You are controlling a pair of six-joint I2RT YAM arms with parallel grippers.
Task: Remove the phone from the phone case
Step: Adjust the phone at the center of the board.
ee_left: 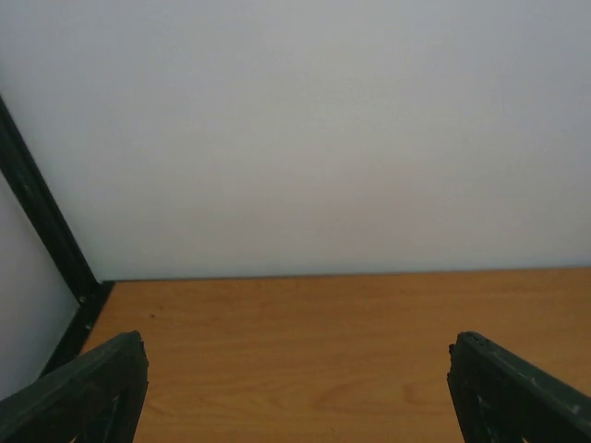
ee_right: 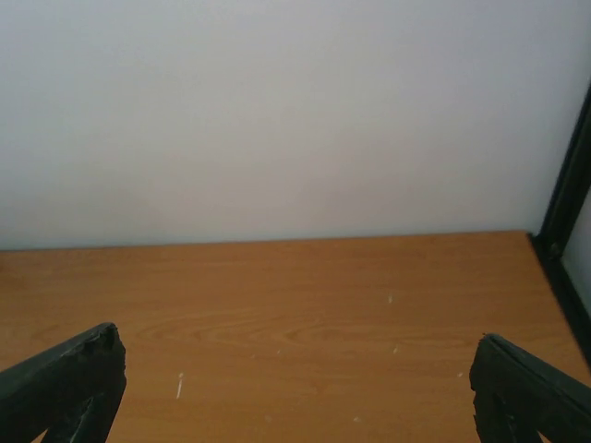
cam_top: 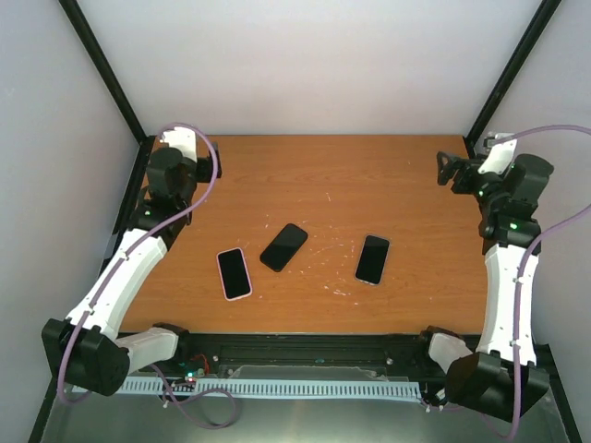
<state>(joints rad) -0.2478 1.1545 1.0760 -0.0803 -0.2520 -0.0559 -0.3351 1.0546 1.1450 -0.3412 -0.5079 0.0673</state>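
Note:
Three phones lie screen-up on the wooden table in the top view. The left phone (cam_top: 234, 273) has a pale pink rim round it that looks like a case. The middle phone (cam_top: 283, 246) and the right phone (cam_top: 372, 258) are all black; I cannot tell if they are cased. My left gripper (cam_top: 174, 155) is at the back left corner, open and empty (ee_left: 295, 392). My right gripper (cam_top: 449, 172) is at the back right corner, open and empty (ee_right: 295, 392). Both wrist views show only bare table and the back wall; no phone shows in them.
White walls close the table (cam_top: 323, 175) at the back and sides. Black frame posts stand at the back left (ee_left: 42, 226) and back right (ee_right: 563, 198) corners. A black rail (cam_top: 305, 351) runs along the near edge between the arm bases.

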